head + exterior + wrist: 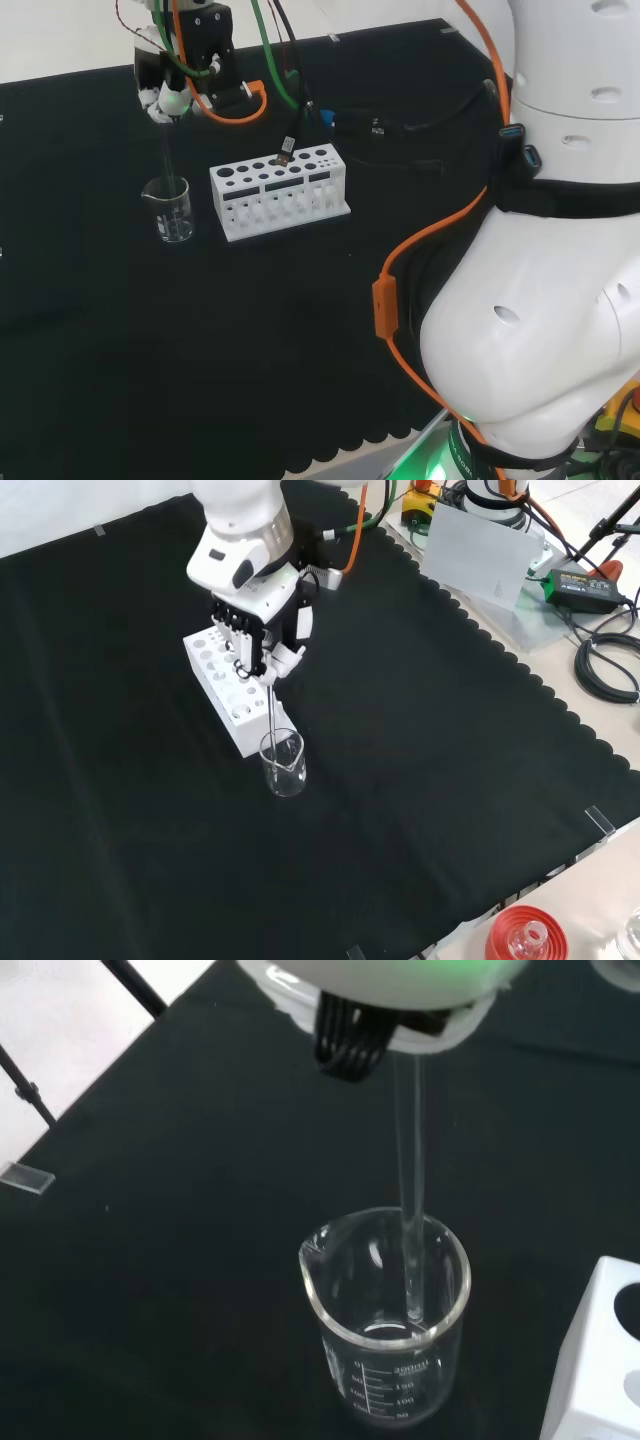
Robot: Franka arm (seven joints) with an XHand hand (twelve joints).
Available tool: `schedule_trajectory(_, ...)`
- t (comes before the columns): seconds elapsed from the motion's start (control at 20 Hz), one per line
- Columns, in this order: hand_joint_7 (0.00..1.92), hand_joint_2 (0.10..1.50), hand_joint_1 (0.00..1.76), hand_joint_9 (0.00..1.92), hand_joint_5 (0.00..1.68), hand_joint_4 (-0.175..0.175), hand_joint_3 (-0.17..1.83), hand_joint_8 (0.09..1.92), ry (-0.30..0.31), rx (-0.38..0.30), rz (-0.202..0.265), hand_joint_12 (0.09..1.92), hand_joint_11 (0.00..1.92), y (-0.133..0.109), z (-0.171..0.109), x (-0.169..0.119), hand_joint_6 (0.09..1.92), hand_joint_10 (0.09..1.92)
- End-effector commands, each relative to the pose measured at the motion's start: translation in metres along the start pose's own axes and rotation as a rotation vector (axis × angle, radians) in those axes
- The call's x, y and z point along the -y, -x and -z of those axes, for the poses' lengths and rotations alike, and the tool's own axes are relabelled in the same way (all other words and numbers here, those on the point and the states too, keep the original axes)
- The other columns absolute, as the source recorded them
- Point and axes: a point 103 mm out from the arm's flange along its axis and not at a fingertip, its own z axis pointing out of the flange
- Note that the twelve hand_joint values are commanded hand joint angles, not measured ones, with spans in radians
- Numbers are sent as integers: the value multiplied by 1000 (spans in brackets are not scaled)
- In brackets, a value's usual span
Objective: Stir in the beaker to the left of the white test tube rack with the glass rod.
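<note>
A clear glass beaker (pixel 168 210) stands on the black cloth just left of the white test tube rack (pixel 278 190) in the head view. The hand (pixel 165 95) hangs above the beaker, its fingers curled round the top of a thin glass rod (pixel 168 160). The rod points straight down, with its lower end inside the beaker. In the front view the hand (pixel 262 635) is over the rack (pixel 225 685), and the rod (pixel 272 710) drops into the beaker (pixel 283 765) in front of it. In the wrist view the rod (pixel 410 1190) ends in the upper half of the beaker (pixel 385 1330), beside the rack's corner (pixel 600 1360).
In the front view a red ribbed stand (pixel 525 935) with a flask sits at the cloth's near right corner. A grey sheet (pixel 480 555), a black adapter (pixel 575 585) and cables lie off the cloth at the right. Cables (pixel 375 130) lie behind the rack.
</note>
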Motion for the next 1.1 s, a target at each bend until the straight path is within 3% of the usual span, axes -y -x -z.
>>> schedule_trajectory(0.05, 1310, 659, 1318, 1800, 1118, -175, 718, 883, -18, 16, 6, 657, 1625, 4, -6, -5, 715, 385)
schedule_trajectory(0.5, 1310, 661, 1318, 1801, 1117, -175, 714, 882, -16, 29, -16, 658, 1625, 11, -3, 9, 713, 383)
schedule_trajectory(0.85, 1310, 662, 1318, 1801, 1118, -175, 713, 882, 7, -13, -20, 658, 1625, 16, -2, 21, 712, 382)
schedule_trajectory(1.1, 1310, 662, 1318, 1801, 1118, -175, 712, 881, 2, 40, 4, 659, 1625, -9, -6, 35, 712, 381)
